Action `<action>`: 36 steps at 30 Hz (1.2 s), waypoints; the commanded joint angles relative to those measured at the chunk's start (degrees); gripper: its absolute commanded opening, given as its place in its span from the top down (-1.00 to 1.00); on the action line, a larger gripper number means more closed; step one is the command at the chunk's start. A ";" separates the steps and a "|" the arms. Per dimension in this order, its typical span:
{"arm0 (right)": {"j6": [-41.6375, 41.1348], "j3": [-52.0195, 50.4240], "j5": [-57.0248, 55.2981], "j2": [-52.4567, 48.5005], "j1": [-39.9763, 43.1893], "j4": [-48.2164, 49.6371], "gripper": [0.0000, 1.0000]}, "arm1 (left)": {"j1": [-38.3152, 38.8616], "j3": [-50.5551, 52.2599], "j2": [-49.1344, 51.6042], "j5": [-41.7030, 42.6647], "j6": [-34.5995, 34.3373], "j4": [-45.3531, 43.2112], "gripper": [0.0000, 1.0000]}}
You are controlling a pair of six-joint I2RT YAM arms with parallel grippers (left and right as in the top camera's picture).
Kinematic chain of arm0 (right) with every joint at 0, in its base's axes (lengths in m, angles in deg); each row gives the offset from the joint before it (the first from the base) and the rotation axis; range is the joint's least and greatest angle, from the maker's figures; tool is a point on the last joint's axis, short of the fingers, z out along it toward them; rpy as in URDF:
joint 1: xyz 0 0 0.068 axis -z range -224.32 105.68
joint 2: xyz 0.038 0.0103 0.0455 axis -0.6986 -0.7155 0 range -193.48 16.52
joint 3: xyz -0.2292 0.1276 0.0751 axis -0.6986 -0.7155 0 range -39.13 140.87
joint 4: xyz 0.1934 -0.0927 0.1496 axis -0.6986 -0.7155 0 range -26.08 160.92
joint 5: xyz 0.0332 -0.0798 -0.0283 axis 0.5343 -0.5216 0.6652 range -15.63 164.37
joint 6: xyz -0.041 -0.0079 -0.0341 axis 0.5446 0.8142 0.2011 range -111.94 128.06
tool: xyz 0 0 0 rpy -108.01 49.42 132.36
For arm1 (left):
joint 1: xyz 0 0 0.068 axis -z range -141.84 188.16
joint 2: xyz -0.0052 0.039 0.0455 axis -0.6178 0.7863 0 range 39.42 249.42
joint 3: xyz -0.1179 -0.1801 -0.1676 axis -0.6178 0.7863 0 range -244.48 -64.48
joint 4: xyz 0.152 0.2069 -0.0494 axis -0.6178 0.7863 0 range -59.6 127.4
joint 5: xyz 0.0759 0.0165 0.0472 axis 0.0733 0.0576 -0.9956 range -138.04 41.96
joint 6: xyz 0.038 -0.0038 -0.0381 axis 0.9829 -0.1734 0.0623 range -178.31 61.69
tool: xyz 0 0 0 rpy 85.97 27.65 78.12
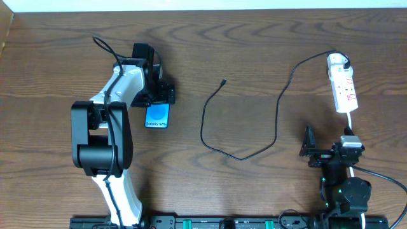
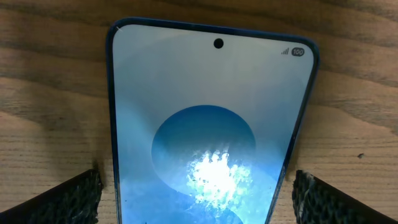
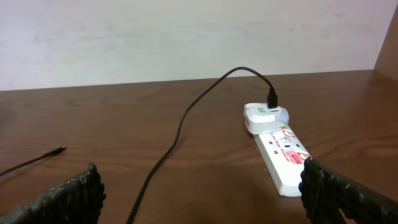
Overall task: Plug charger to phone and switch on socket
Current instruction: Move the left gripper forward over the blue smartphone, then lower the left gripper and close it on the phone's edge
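Observation:
The phone [image 1: 157, 117] lies flat on the wooden table with its blue screen up, its top end under my left gripper [image 1: 157, 100]. In the left wrist view the phone [image 2: 211, 118] fills the frame, and my left gripper [image 2: 196, 190] is open with a finger on each side, small gaps to its edges. The charger cable [image 1: 219, 147] loops across the middle of the table, its free plug tip [image 1: 224, 81] apart from the phone. Its other end enters a white adapter [image 3: 264, 115] on the socket [image 1: 343, 89]. My right gripper [image 3: 199, 186] is open and empty, just before the socket [image 3: 283, 155].
The socket's white cord [image 1: 351, 124] runs down toward the right arm's base [image 1: 343, 191]. The table's back edge meets a white wall [image 3: 186, 37]. The left arm's body [image 1: 105, 133] stands over the table's left part.

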State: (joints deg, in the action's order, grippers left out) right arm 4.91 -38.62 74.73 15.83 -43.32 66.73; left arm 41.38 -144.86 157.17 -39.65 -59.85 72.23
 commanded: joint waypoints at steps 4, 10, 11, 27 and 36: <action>0.26 -0.20 -0.42 0.35 -0.72 -0.11 -0.99 | 0.13 0.24 1.88 -0.52 -0.26 0.94 -0.93; 0.28 -0.20 -0.42 0.35 -0.72 -0.11 -0.99 | 0.13 2.29 1.88 -0.57 -0.24 0.44 -0.93; 0.28 -0.20 -0.42 0.35 -0.72 -0.11 -0.98 | 0.13 2.69 1.88 -0.55 -0.24 0.22 -0.93; 0.26 -0.20 -0.42 0.35 -0.72 -0.11 -0.98 | 5.01 4.04 1.88 -6.47 -0.33 -0.13 -0.88; 0.28 -0.20 -0.42 0.35 -0.72 -0.11 -0.98 | 5.09 4.04 1.88 -6.56 -1.75 -0.15 -0.88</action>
State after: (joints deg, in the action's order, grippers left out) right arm 4.91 -38.62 74.73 15.83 -43.32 66.73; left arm 46.14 -142.98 156.74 -44.77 -60.94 71.66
